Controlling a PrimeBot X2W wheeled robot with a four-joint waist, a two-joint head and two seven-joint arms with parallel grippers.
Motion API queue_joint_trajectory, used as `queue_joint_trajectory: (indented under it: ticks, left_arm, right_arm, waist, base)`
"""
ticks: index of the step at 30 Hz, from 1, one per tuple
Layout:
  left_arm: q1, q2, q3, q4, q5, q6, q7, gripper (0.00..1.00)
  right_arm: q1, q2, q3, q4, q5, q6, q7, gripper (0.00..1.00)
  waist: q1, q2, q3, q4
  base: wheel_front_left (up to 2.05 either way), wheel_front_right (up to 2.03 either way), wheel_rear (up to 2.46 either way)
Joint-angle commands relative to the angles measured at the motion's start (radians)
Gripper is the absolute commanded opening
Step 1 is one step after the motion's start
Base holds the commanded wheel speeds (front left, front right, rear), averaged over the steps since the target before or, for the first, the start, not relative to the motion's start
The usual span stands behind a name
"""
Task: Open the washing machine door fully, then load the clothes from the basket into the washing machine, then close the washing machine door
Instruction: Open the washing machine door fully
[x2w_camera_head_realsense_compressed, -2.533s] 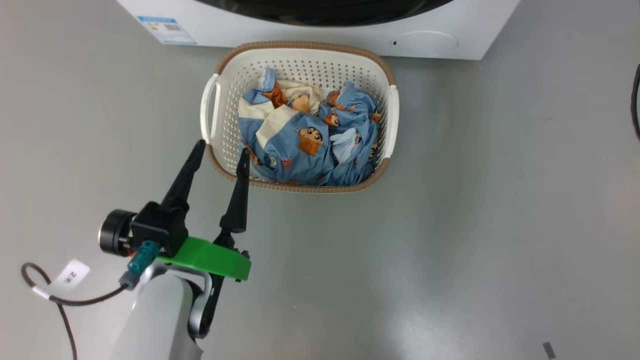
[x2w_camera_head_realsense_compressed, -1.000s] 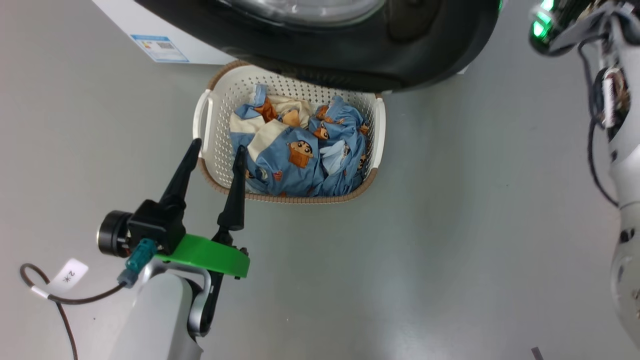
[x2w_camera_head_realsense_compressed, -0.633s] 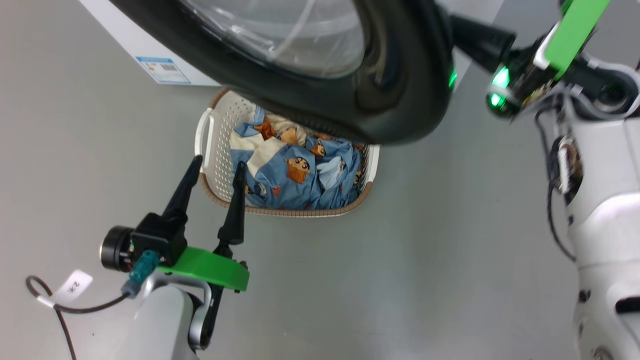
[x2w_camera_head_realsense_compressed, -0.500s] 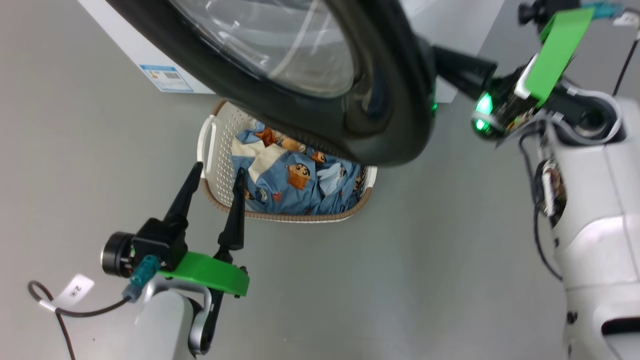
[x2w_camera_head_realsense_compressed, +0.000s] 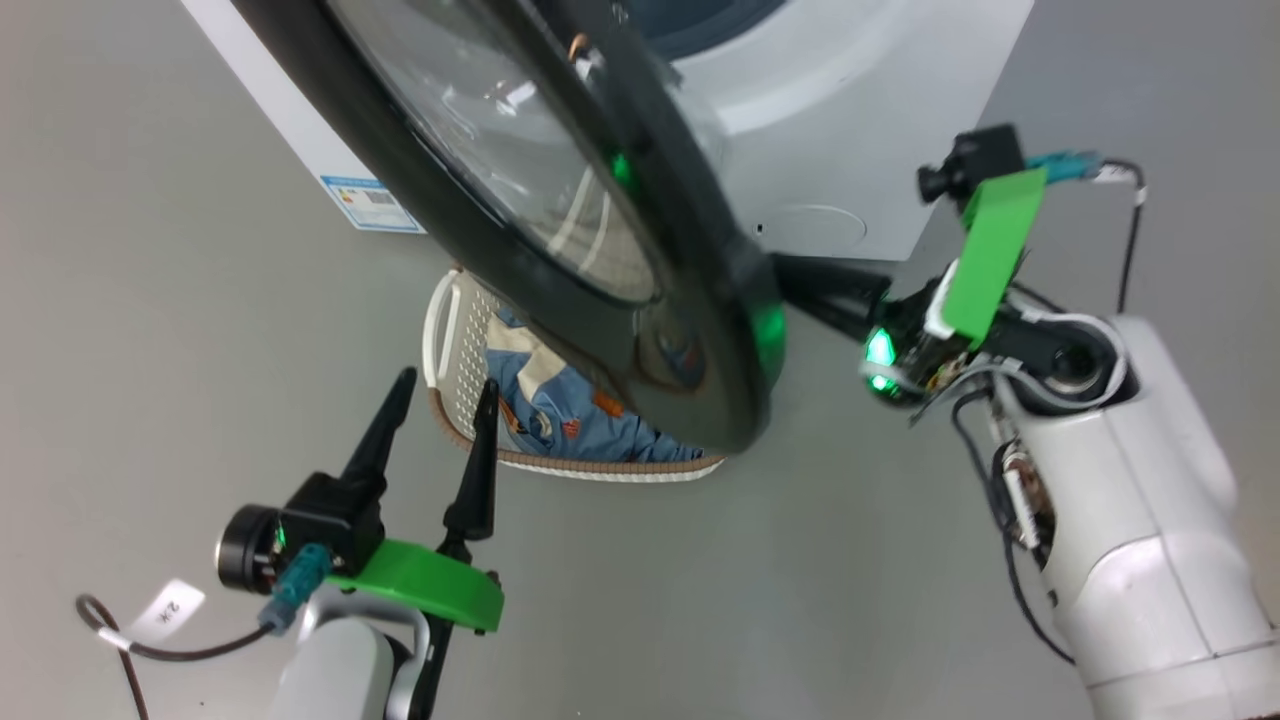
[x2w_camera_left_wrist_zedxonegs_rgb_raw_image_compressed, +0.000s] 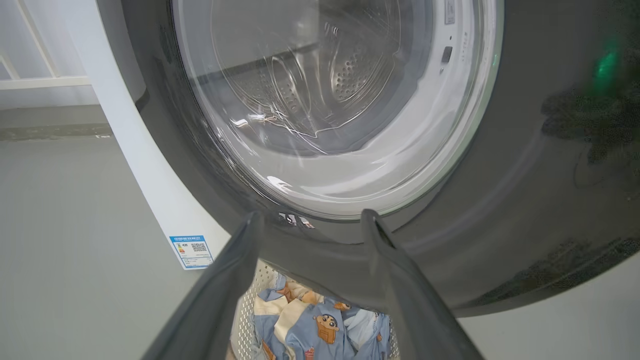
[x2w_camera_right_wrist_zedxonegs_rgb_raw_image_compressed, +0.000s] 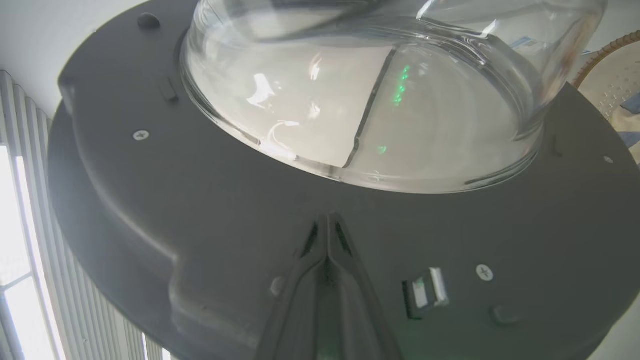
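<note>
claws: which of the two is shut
The right claw: its dark fingers are pressed together, tips at the inner face of the round black-rimmed washing machine door. The left claw stands open.

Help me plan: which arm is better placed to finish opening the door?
Right: the shut right gripper touches the inner face of the round black-rimmed glass door; the open left gripper hovers by the cream perforated basket.

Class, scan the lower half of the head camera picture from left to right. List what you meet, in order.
white cable tag → left tool → clothes → right tool → right forearm
</note>
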Motion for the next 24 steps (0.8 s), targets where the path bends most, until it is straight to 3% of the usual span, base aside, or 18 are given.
queue_joint_trajectory:
  ticks: [1, 14, 24]
  left_arm:
    - [0.017, 0.02, 0.026, -0.013, -0.003, 0.01, -0.009, 1.0]
    - [0.042, 0.02, 0.014, 0.006, -0.009, 0.014, -0.009, 1.0]
    - [0.054, 0.02, 0.016, 0.015, -0.005, 0.012, -0.009, 1.0]
  right_arm:
    - [0.022, 0.031, 0.056, -0.021, 0.021, 0.002, -0.012, 0.0]
    - [0.069, 0.032, 0.238, -0.003, 0.142, 0.002, -0.098, 0.0]
    - [0.082, 0.032, 0.301, 0.011, 0.199, 0.002, -0.147, 0.0]
  waist:
    - [0.0, 0.0, -0.015, 0.007]
    - [0.0, 0.0, -0.067, 0.019]
    - [0.0, 0.0, -0.091, 0.013]
  base:
    - [0.0, 0.0, 0.0]
    - [0.0, 0.0, 0.0]
    - [0.0, 0.0, 0.0]
